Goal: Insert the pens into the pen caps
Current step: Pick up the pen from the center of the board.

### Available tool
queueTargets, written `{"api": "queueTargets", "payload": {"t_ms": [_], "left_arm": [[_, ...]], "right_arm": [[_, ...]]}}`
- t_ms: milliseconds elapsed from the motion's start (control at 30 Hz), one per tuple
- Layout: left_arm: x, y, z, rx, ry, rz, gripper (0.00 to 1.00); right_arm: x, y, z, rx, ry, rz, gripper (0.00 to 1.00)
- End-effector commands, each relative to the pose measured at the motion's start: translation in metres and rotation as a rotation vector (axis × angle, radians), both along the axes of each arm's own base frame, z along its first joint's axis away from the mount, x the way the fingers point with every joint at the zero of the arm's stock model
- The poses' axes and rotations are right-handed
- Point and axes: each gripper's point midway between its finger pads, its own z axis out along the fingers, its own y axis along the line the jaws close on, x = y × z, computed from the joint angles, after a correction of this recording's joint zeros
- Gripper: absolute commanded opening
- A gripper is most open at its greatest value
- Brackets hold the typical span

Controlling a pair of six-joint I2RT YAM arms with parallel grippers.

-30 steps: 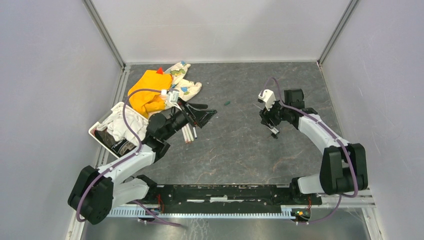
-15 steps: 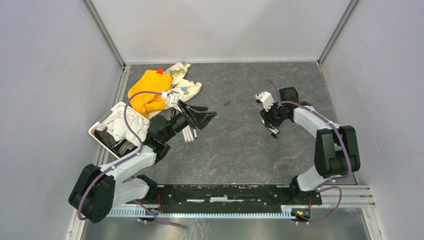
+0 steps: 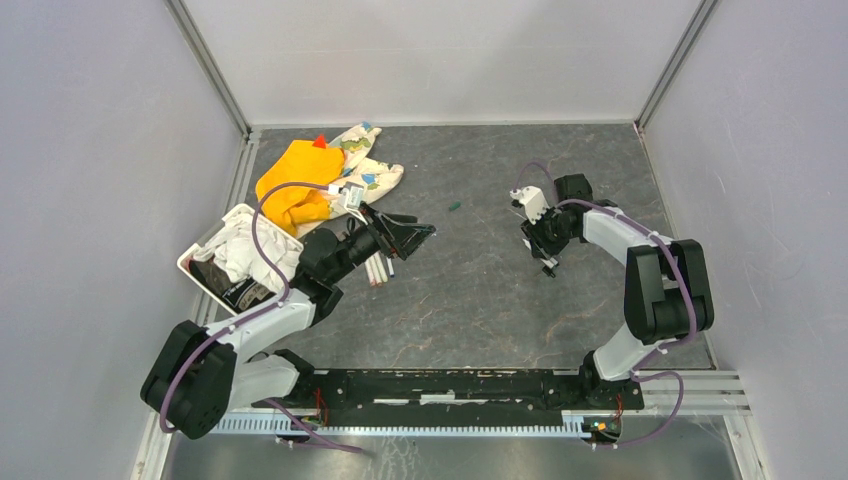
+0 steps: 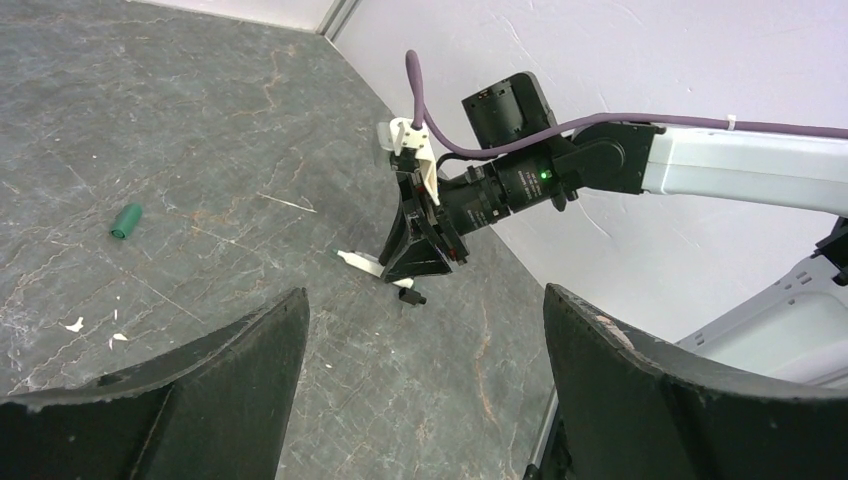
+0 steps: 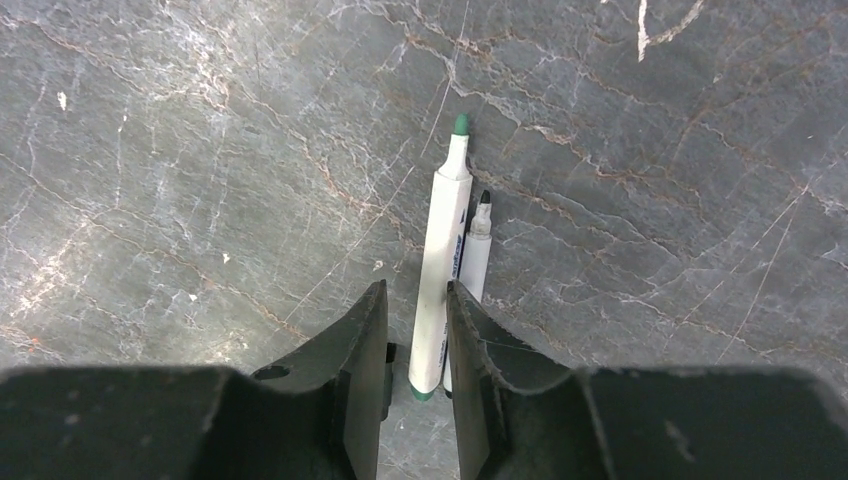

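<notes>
Two pens lie side by side on the dark table, a green-tipped pen [image 5: 444, 260] and a black-tipped pen [image 5: 478, 250]. My right gripper [image 5: 415, 290] stands over their rear ends. Its jaws are narrow around the green-tipped pen: the right finger [image 5: 470, 330] touches it, and a small gap remains at the left finger. In the top view the right gripper [image 3: 545, 250] is down at the table, right of centre. A dark green pen cap [image 3: 454, 206] lies alone in the middle. My left gripper [image 3: 410, 232] hovers wide open and empty, above more pens [image 3: 378, 268].
An orange cloth [image 3: 295, 185] and a patterned cloth [image 3: 365, 160] lie at the back left. A white bin [image 3: 190, 262] of cloths stands by the left wall. A thin pale stick [image 4: 285, 202] lies near the green cap. Walls close in three sides.
The right gripper's jaws have narrowed around the green-tipped pen, and the right arm's elbow has swung inward. The left arm has barely shifted.
</notes>
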Motion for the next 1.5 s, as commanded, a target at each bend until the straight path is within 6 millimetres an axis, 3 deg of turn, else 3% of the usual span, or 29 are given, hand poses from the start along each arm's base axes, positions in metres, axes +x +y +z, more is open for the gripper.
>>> {"api": "queueTargets", "payload": {"t_ms": [0,767,1000,1167,1467], "left_arm": [[-0.007,-0.003,0.013,-0.046,-0.025,-0.033,0.91],[-0.010,-0.001,0.012,-0.061,-0.022,-0.032,0.91],[-0.012,-0.001,0.012,-0.071,-0.017,-0.035,0.90],[-0.015,-0.002,0.014,-0.110,-0.014,-0.057,0.91],[-0.032,-0.018,0.008,-0.261,0.028,-0.162,0.91]], "right_arm": [[0.011,-0.003,0.007,-0.016,-0.015,-0.021,0.32],[0.002,-0.002,-0.015,-0.126,0.037,0.015,0.29],[-0.002,0.007,-0.019,-0.148,0.051,0.048,0.16],[0.000,0.016,-0.012,-0.106,0.033,0.052,0.05],[0.014,0.032,0.026,0.016,-0.108,0.059,0.00]]}}
